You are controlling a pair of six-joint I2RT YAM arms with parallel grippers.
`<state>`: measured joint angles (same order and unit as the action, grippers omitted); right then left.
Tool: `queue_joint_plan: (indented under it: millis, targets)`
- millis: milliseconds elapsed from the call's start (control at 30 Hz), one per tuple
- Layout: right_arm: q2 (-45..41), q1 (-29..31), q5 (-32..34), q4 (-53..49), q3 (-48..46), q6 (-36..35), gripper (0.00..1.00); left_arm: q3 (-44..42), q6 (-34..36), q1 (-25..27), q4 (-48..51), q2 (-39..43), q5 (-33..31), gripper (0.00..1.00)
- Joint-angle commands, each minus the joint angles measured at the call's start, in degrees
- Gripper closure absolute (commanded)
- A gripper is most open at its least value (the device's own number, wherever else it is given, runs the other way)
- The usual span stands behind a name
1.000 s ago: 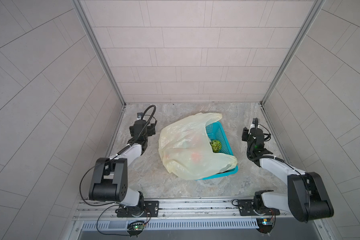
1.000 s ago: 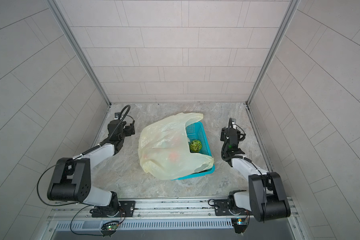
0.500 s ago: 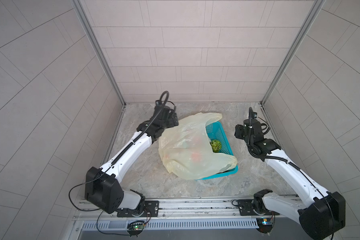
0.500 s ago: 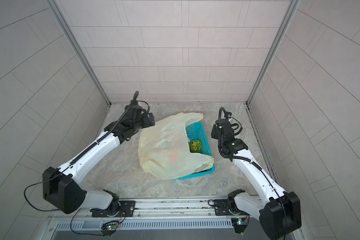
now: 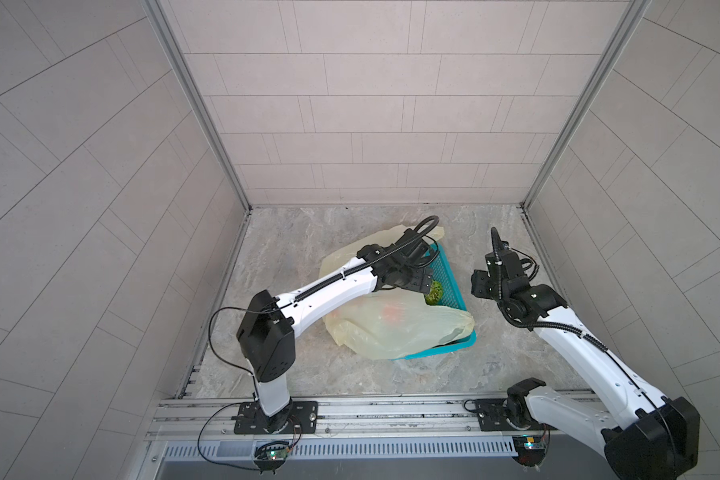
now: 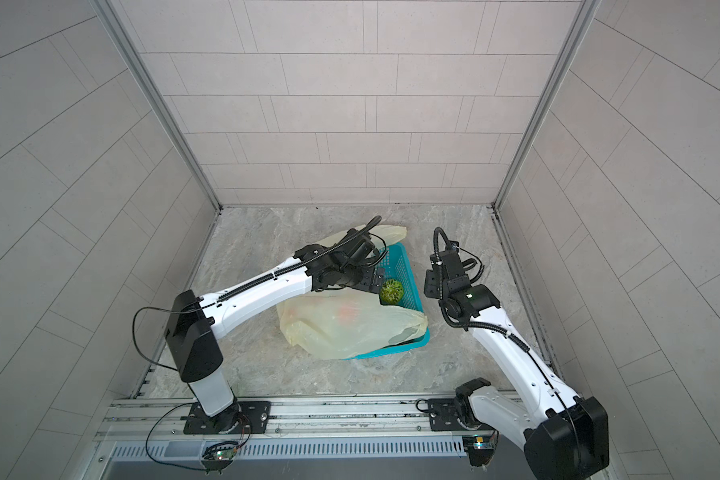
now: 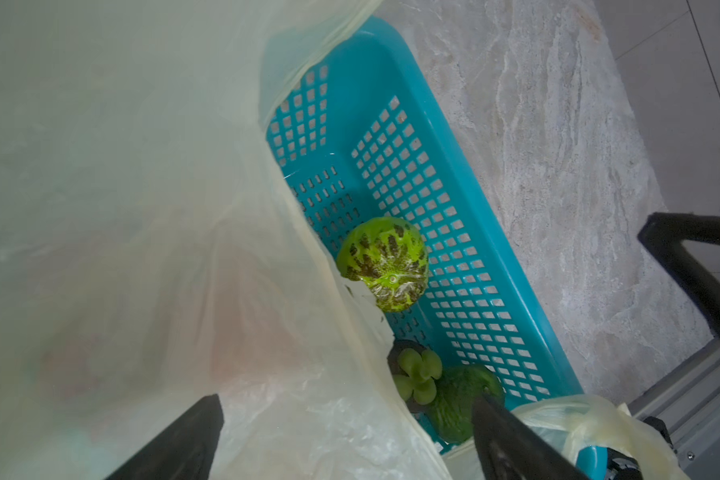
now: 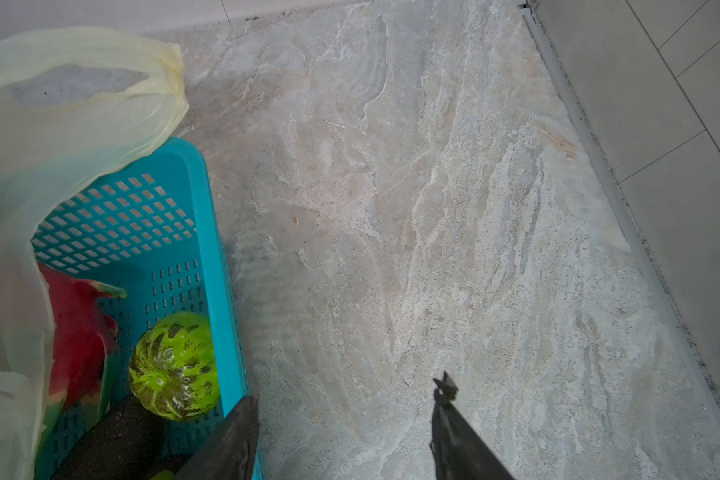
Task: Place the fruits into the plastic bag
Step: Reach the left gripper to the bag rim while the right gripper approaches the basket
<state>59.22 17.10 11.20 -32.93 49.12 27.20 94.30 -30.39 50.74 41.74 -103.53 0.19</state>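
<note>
In both top views, finding both arms now swung forward from a folded rest near the rail. Seeing the left pincer (image 5: 427,282) reaching over the plastic bag (image 5: 395,328) to the teal basket (image 5: 449,270), spread wide and gripping nothing. Seeing the right pincer (image 6: 429,282) hanging just beside the basket's outer wall over bare counter (image 6: 258,249), parted and empty. Noting the bag draping most of the basket, with the green ball (image 6: 392,290) showing in the uncovered strip. Judging this as the start of the first pick, with no fruit bagged yet.

Through the left wrist camera, looking down between wide black fingers (image 7: 184,440) at the green ball (image 7: 385,264), a purple fruit (image 7: 416,374) with a pale green leaf cap, and an avocado (image 7: 458,399), all lying in the basket (image 7: 454,208) beside the bag's edge.

Through the right wrist camera, catching a dragon fruit (image 8: 80,332) half under the bag (image 8: 59,104), next to the green ball, with the parted fingers (image 8: 458,436) framing only counter.

Reading no brand, label or writing anywhere.
</note>
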Motion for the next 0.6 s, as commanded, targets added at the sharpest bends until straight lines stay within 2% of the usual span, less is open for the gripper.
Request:
queue_joint_plan:
  millis: [0,100,200,333,400,433,567]
  targets:
    - [-1.3,0.3,-0.5,-0.6,-0.6,-0.6,0.37,6.1,1.5,1.0,6.5,-3.1,-2.3,0.00]
    - [-1.9,0.3,-0.9,0.5,-1.4,-0.3,0.37,9.5,2.3,2.4,11.0,-6.7,-6.1,0.01]
    - [-2.0,0.3,-1.9,1.2,-1.8,0.0,0.37,11.0,2.3,3.6,13.7,-9.0,-9.1,0.10]
    - [-2.7,0.3,-2.3,1.7,-2.2,0.1,0.36,12.9,3.0,5.0,16.0,-11.5,-11.2,0.13]
    - [-3.2,0.3,-2.4,1.9,-2.4,0.1,0.36,14.1,3.0,5.0,17.5,-12.6,-11.1,0.18]
    - [-3.4,0.3,-2.4,1.9,-2.5,0.1,0.36,14.6,2.9,5.0,18.2,-12.9,-11.2,0.26]
    - [-3.9,0.3,-2.7,2.0,-2.9,0.0,0.36,15.3,3.2,5.0,19.5,-12.5,-10.1,0.70]
